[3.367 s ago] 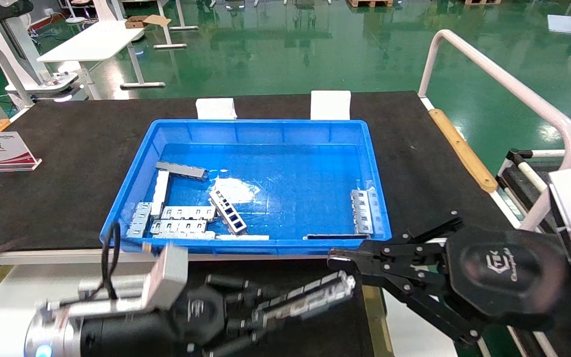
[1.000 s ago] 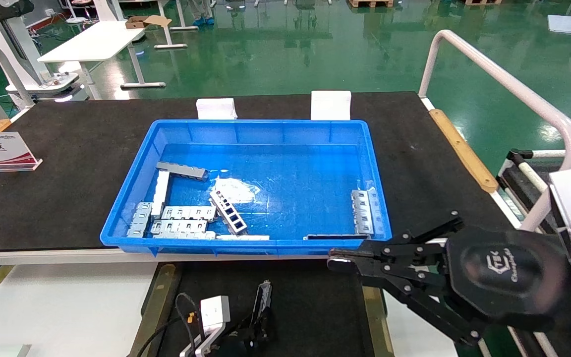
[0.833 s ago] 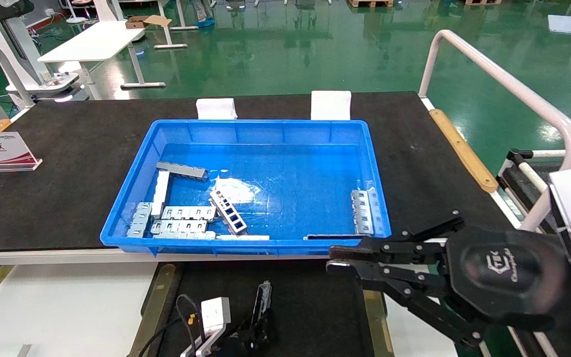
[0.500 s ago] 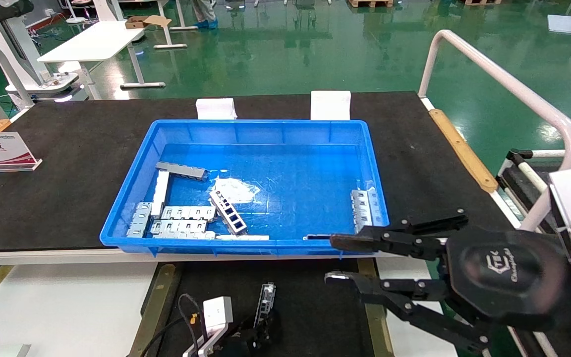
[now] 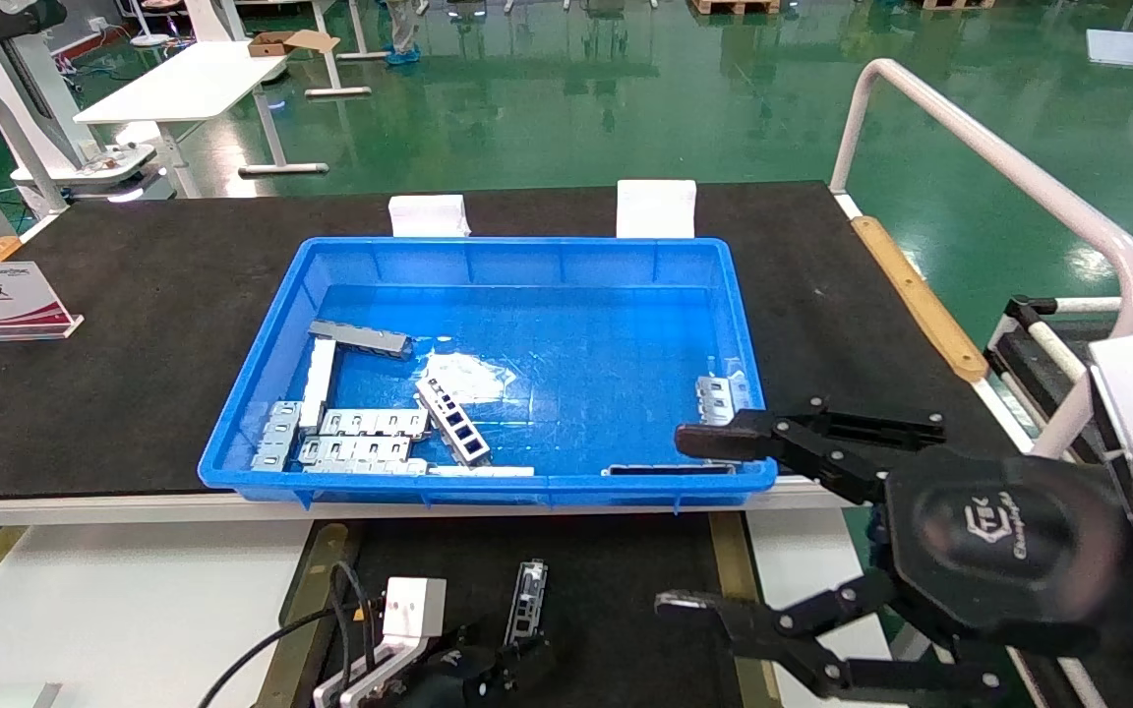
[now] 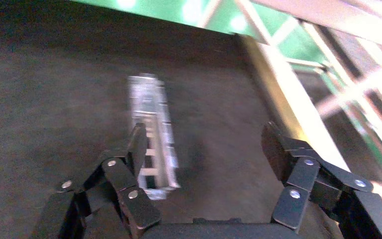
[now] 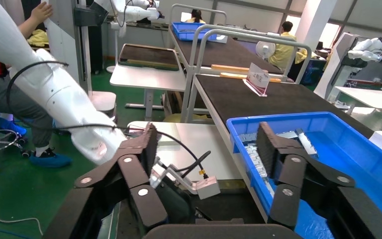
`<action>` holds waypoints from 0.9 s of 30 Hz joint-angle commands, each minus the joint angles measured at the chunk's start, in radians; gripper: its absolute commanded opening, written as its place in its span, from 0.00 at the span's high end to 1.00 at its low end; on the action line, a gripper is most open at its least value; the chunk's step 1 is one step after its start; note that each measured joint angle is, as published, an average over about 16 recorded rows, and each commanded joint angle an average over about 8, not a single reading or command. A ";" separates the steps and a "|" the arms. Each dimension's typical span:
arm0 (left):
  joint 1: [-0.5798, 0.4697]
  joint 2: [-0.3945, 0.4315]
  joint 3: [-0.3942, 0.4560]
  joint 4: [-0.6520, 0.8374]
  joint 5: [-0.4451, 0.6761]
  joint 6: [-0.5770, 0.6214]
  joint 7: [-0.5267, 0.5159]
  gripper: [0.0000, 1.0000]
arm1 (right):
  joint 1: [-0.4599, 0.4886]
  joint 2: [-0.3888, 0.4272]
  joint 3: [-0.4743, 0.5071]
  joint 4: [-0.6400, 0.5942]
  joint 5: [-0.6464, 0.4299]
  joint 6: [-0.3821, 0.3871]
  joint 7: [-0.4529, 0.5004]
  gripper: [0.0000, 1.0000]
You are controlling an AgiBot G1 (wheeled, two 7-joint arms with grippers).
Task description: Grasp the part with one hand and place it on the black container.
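**Part released on the black container; right end effector now spread wide**

My left end effector [image 6: 204, 149] has let go. Its fingers stand wide apart in the left wrist view, and the part [image 6: 151, 132] lies flat on the black container [image 6: 54, 99] with one finger just beside it, closing on nothing. In the head view the part [image 5: 527, 602] rests near the middle of the black container [image 5: 626, 580], between its brownish-gold side strips and below the near edge of the upper surface; my left end effector [image 5: 473, 674] sits low at the bottom edge of that view.

A few seconds ago I held this part clamped in the air over the same spot. A second ago it was already down on the mat, and it has barely shifted since, so I judge the placing done for this piece.

There is also a change on my right. My right end effector [image 5: 689, 521] was pinched nearly shut a second ago near the right near corner of the blue bin [image 5: 350, 261]; since then it has opened wide, one finger over the bin's near rim, the other over the container's right strip. That reads as readying for a next pick among the metal strips [image 5: 360, 433] left in the bin.
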 commanded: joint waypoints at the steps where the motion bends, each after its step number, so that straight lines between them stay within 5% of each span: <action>1: -0.002 -0.036 -0.008 -0.007 0.013 0.075 0.000 0.00 | 0.000 0.000 0.000 0.000 0.000 0.000 0.000 0.00; 12: 0.034 -0.152 -0.169 -0.007 0.017 0.487 0.151 0.00 | 0.000 0.000 0.000 0.000 0.000 0.000 0.000 0.00; 27: 0.023 -0.263 -0.296 0.005 -0.023 0.865 0.347 0.00 | 0.000 0.000 0.000 0.000 0.000 0.000 0.000 0.00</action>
